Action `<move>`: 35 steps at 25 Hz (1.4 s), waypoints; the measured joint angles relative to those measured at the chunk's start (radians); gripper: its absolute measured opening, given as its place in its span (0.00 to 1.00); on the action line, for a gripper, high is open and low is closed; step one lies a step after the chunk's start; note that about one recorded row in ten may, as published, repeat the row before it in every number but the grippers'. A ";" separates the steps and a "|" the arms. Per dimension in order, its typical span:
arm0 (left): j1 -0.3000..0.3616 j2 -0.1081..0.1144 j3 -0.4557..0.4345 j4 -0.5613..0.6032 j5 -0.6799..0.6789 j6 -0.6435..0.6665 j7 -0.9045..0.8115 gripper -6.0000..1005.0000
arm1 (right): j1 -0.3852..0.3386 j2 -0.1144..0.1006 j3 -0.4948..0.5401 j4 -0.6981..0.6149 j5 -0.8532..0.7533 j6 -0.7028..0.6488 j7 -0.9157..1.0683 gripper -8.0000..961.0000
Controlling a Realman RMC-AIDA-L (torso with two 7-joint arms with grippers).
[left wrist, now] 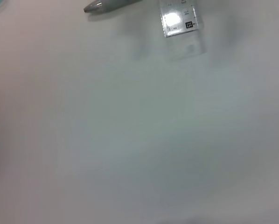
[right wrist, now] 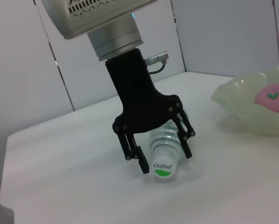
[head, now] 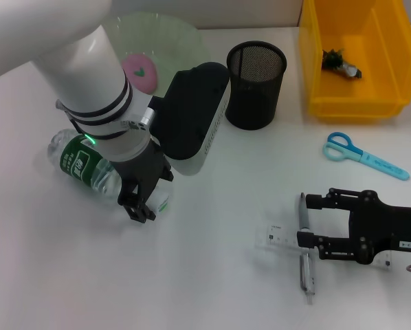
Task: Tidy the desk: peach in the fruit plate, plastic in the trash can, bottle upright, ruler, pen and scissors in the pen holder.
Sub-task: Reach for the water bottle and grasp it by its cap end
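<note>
The clear bottle [head: 82, 161] with a green label lies on its side at the left. My left gripper [head: 147, 199] stands open over its cap end, one finger on each side of the bottle [right wrist: 165, 149], as the right wrist view shows the left gripper [right wrist: 163, 161]. At the lower right my right gripper [head: 306, 220] is open, its fingers beside the grey pen [head: 306, 265] and the clear ruler [head: 278, 239]. Blue scissors [head: 363, 157] lie flat at the right. The pink peach [head: 140, 72] sits in the green plate [head: 185, 41]. The black mesh pen holder [head: 256, 84] stands at the back.
A yellow bin [head: 370, 103] at the back right holds a dark crumpled piece [head: 339, 63]. The left wrist view shows bare table with the ruler's end [left wrist: 180, 21] and the pen's tip [left wrist: 107, 4]. The plate [right wrist: 237, 100] stands close behind the bottle.
</note>
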 joint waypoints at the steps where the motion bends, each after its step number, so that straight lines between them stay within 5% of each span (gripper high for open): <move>1: 0.000 0.000 0.000 0.000 0.000 0.000 0.000 0.70 | 0.001 0.001 0.000 0.000 0.000 0.000 0.000 0.78; 35: 0.000 0.000 0.002 -0.002 0.005 -0.009 0.006 0.66 | 0.005 0.002 0.000 -0.002 0.000 0.002 0.007 0.78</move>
